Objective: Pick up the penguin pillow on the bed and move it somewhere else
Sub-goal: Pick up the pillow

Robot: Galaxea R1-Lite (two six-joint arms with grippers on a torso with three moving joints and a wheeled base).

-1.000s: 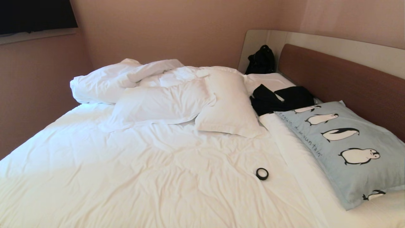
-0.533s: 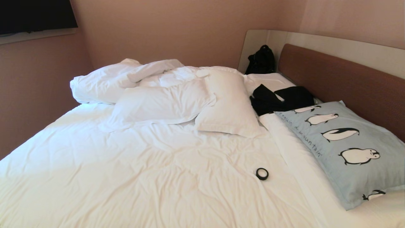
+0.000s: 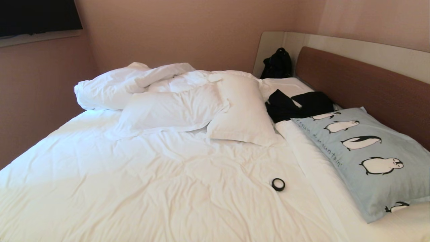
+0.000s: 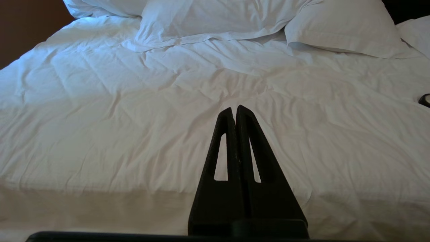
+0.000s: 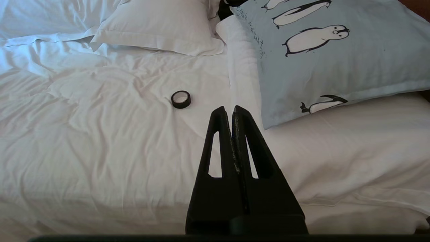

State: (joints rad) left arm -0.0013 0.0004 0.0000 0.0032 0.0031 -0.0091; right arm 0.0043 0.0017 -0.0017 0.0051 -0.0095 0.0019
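Nothing had moved since a second earlier: both the left gripper (image 4: 235,109) and right gripper (image 5: 228,109) hung pressed together, empty, short of the penguin pillow (image 3: 369,158) on the bed (image 3: 151,188).

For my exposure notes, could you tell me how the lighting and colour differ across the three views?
Head view: warm, the bed glaring near the camera. Left wrist view: bluish sheets, dim tan strip nearest, shut left claw a silhouette. Right wrist view: even, the penguin pillow print crisp, right claw dark.

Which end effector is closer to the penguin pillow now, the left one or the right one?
Right. The right end effector, shut, points at the bed just short of the penguin pillow corner. The left end effector, also shut, faces bare white bedding; its view shows no penguin pillow.
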